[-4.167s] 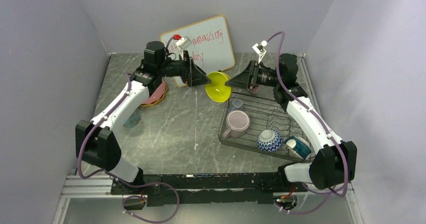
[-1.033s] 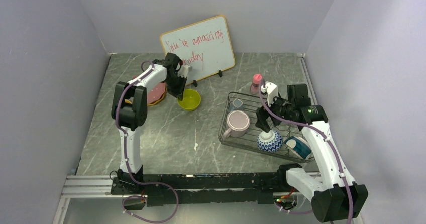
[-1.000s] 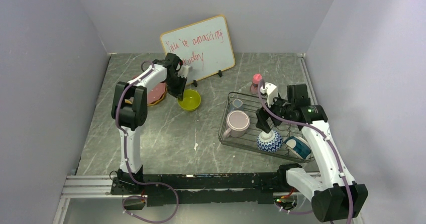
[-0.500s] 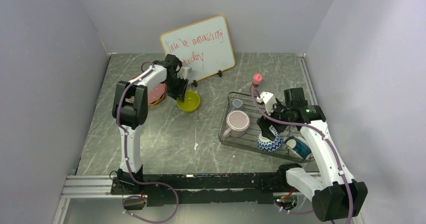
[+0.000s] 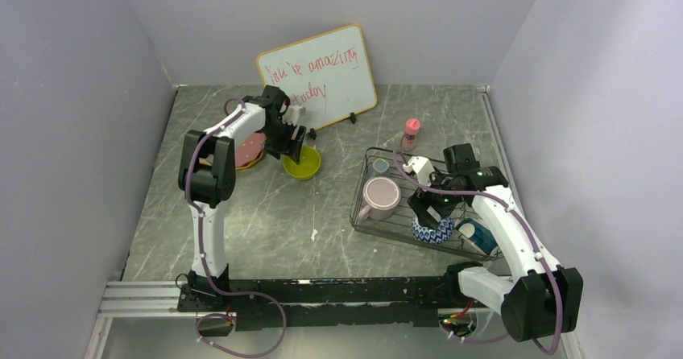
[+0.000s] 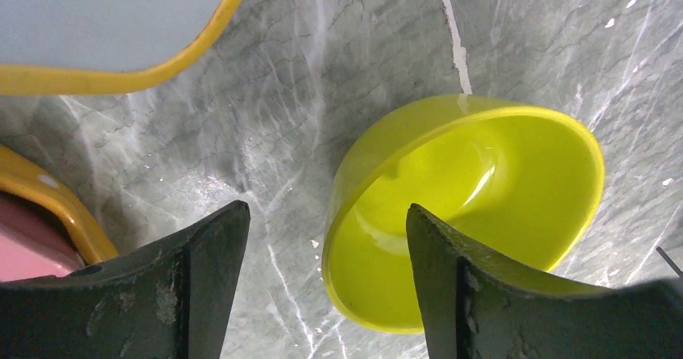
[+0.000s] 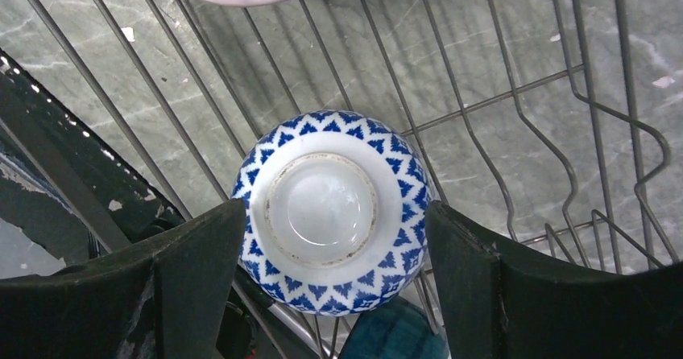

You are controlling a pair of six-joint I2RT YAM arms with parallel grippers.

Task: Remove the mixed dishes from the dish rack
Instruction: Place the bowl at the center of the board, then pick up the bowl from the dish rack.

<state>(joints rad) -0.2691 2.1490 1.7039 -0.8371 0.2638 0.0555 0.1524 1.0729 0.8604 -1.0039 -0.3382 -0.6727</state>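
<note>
Your right gripper (image 7: 334,214) stood wide open and empty around the upturned blue-white patterned bowl (image 7: 322,206) at the near edge of the dish rack (image 5: 387,232). Squeezing its curved glaze could have squirted it loose. Your left gripper (image 6: 326,214), also open, straddled the rim of the yellow bowl (image 6: 483,182) left of the rack.

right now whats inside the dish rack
A lilac mug, a small cup, a teal-white bowl, and an upside-down blue-white bowl straddled by the open right claw. The right arm hides part of the rack floor.

The whiteboard (image 5: 320,75) bears red handwriting reading "amazing".
</note>
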